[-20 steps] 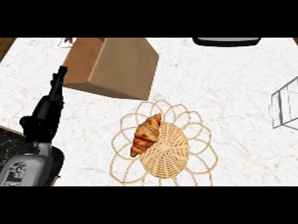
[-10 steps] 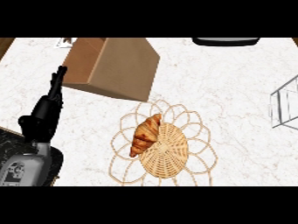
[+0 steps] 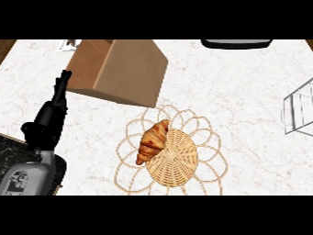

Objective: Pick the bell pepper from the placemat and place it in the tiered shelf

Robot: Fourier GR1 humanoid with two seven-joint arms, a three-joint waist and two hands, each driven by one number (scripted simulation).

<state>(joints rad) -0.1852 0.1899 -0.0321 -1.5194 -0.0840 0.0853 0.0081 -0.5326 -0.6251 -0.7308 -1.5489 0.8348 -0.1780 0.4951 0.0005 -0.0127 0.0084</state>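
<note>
In the head view, the round woven straw placemat (image 3: 177, 161) lies in the middle of the white marble surface (image 3: 233, 82). I see no bell pepper on it. The food on it is a golden-brown croissant (image 3: 152, 140). It lies on the left part of the placemat, and its lower tip hangs over the loopy edge.

The croissant looks light and soft, with a flaky crust. I think it will squash or crumble if it is squeezed hard. It does not look slippery. The best place to hold it is the fat middle, with the thumb on one long side and the fingers on the other. The thin tips could snap off.

The white wire tiered shelf (image 3: 306, 106) is far away at the right edge, and only part of it shows.

The left hand (image 3: 50, 120) rests at the left side, apart from the croissant. Its fingers (image 3: 62, 87) are straight and close together, pointing up, and they hold nothing. They end just beside the brown cardboard box (image 3: 121, 71) that stands behind the placemat. The right hand does not show.

A black speckled slab (image 3: 3, 153) sits in the lower left corner. A black rounded thing (image 3: 237, 43) sits at the top edge.
</note>
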